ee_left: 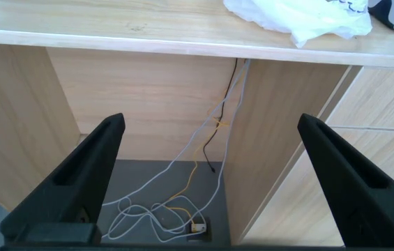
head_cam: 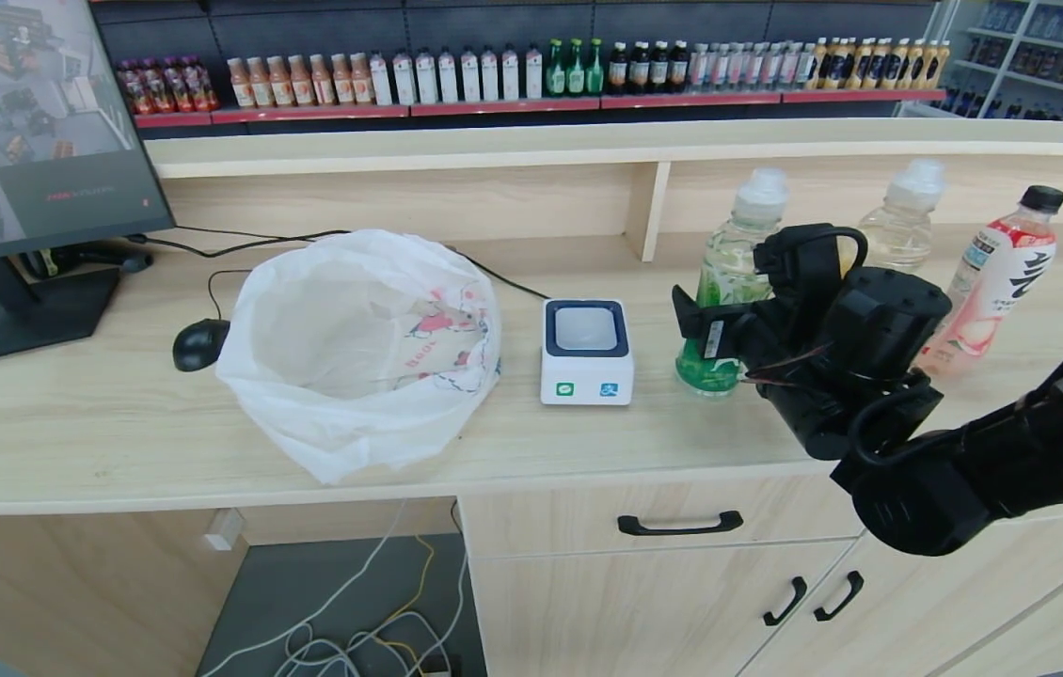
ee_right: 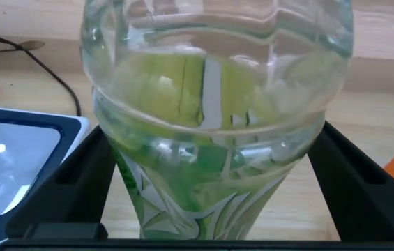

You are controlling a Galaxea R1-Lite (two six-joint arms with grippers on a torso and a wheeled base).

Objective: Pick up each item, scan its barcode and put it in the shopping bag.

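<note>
Right gripper astride green bottle, not gripping it, scanner beside, shopping bag beyond.

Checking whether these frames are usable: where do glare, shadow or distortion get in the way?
Right wrist view: the green bottle warps what lies behind it; a light spot glints on the scanner window. Head view: even light, the scanner window shining pale. Left wrist view: dim under the counter.

Shop checkout: wooden counter, barcode scanner, drink-stocked shelves behind.
</note>
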